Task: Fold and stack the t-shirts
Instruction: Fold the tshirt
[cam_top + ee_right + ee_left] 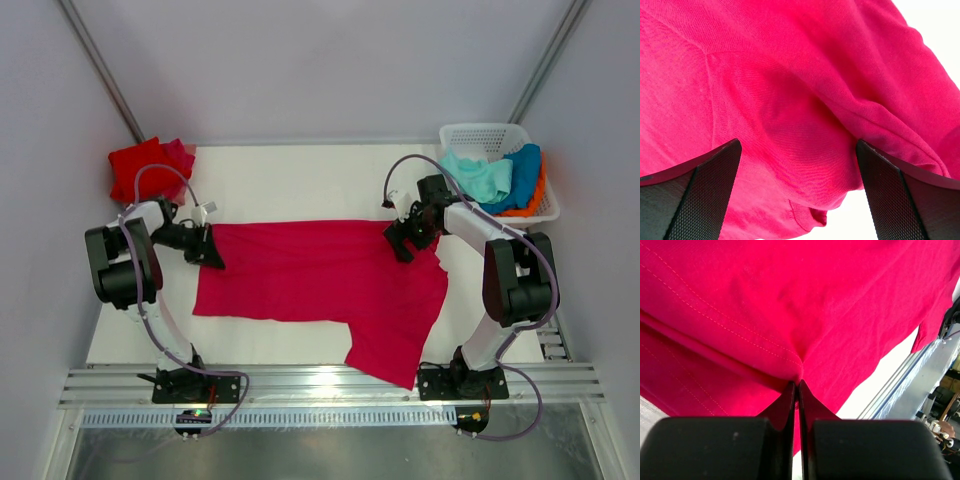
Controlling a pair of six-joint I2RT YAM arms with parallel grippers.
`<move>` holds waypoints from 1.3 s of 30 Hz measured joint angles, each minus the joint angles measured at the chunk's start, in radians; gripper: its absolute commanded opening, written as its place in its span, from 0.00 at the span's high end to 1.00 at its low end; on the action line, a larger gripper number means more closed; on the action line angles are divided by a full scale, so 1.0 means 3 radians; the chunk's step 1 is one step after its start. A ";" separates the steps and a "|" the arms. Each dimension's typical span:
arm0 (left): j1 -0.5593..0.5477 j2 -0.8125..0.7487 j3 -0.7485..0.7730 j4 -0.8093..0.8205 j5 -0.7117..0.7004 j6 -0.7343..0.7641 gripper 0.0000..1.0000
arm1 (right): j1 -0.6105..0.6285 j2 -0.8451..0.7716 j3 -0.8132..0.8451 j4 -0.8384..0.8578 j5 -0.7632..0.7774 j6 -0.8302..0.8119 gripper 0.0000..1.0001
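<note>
Top view, spread shirt: and there it is, the crimson-pink t-shirt (320, 280) lies flat across the middle of the white surface (300, 175), with 1 flap reaching the near edge on the right.
Top view, left arm: the left end effector (212, 252) is down on the shirt's left edge.
Top view, right arm: the right end effector (401, 243) is down at the shirt's far right corner.
Top view, pile: a red pile of t-shirts (150, 168) rests in the far left corner, apart from the spread one.
Top view, basket: a white lattice basket (480, 132) stands in the far right corner, holding a mint-green t-shirt (480, 178), a blue t-shirt (522, 168) and an orange t-shirt (541, 196).
Left wrist, grip: the left end effector (798, 385) is pinched tight on the stitched hem, and the cloth (815, 305) puckers right at the tips.
Left wrist, edge: a strip of white surface (875, 385) shows at the right.
Right wrist, grip: the right end effector (797, 145) is spread wide, its 2 mesh-faced fingers (705, 200) either side of a rumpled fold of the shirt (765, 100), gripping nothing.
</note>
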 measured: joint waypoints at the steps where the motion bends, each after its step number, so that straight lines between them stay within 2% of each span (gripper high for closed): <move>1: 0.0000 0.0008 0.0006 -0.0005 0.0010 0.0003 1.00 | 0.0000 0.0000 0.0000 -0.0004 0.0001 0.0000 0.00; 21: 0.0000 0.0000 0.0687 0.0178 -0.0142 -0.0266 1.00 | 0.0000 0.0019 0.0019 -0.0014 0.0023 0.0000 0.01; 31: 0.0000 -0.0281 0.0710 0.0244 -0.0048 -0.0376 1.00 | 0.0000 0.0020 0.0052 -0.0037 0.0106 -0.0017 0.00; 39: 0.0000 -0.0285 0.0662 0.0242 0.0011 -0.0373 1.00 | -0.0001 0.0019 0.0052 -0.0072 0.0373 -0.0160 0.01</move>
